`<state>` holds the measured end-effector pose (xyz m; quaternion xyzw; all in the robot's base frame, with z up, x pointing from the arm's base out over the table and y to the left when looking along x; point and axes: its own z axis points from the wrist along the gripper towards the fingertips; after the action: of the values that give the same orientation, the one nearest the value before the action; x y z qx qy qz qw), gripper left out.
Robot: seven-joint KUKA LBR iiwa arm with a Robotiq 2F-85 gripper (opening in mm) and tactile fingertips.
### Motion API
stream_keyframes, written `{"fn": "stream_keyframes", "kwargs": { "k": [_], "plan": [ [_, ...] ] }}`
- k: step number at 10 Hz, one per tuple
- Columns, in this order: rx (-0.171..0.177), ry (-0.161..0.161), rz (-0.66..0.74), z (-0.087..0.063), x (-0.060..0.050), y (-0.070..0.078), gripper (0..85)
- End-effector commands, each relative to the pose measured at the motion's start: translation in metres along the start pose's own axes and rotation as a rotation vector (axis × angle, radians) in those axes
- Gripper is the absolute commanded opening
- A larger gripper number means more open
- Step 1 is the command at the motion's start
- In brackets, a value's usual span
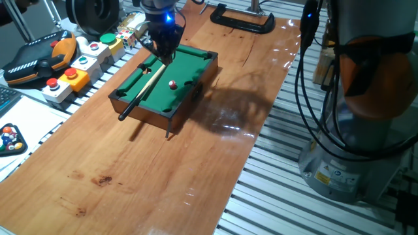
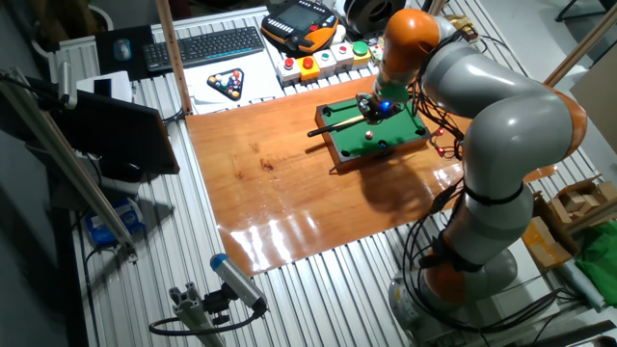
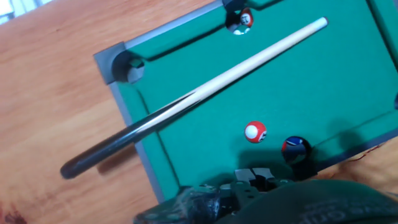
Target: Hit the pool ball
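The pool ball (image 1: 172, 84) is a small red ball with a pale spot, resting on the felt of the miniature green pool table (image 1: 140, 111). It also shows in the hand view (image 3: 255, 132) and in the other fixed view (image 2: 369, 134). My gripper (image 1: 166, 57) hangs over the table's far side, a little apart from the ball, and its fingers (image 3: 264, 178) look shut with nothing held. A cue stick (image 3: 186, 99) lies diagonally on the felt, its dark butt sticking out over the end rail (image 1: 127, 111).
A dark blue ball (image 3: 295, 148) sits in a pocket next to the red one, and another ball (image 3: 242, 20) lies in a far pocket. Racked balls in a black triangle (image 1: 10, 138), button boxes (image 1: 78, 65) and a black clamp (image 1: 241, 19) surround the wooden board.
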<state>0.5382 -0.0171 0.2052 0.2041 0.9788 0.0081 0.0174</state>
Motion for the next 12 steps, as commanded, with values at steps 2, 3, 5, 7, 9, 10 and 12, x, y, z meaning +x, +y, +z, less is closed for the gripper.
{"fn": "stream_keyframes", "kwargs": {
  "k": [2,3,5,7,9,10,12],
  "plan": [
    [0.04,-0.022,0.047,0.002,-0.001,0.0,0.7],
    [0.074,-0.049,0.073,0.004,-0.003,-0.001,0.7],
    [0.109,-0.058,0.128,0.009,-0.008,-0.001,0.7],
    [0.081,-0.036,0.193,0.012,-0.018,-0.006,0.7],
    [0.079,-0.04,0.239,0.016,-0.024,-0.008,0.7],
    [0.078,-0.042,0.302,0.02,-0.027,-0.007,0.7],
    [0.081,-0.057,0.401,0.024,-0.03,-0.007,0.7]
  ]
}}
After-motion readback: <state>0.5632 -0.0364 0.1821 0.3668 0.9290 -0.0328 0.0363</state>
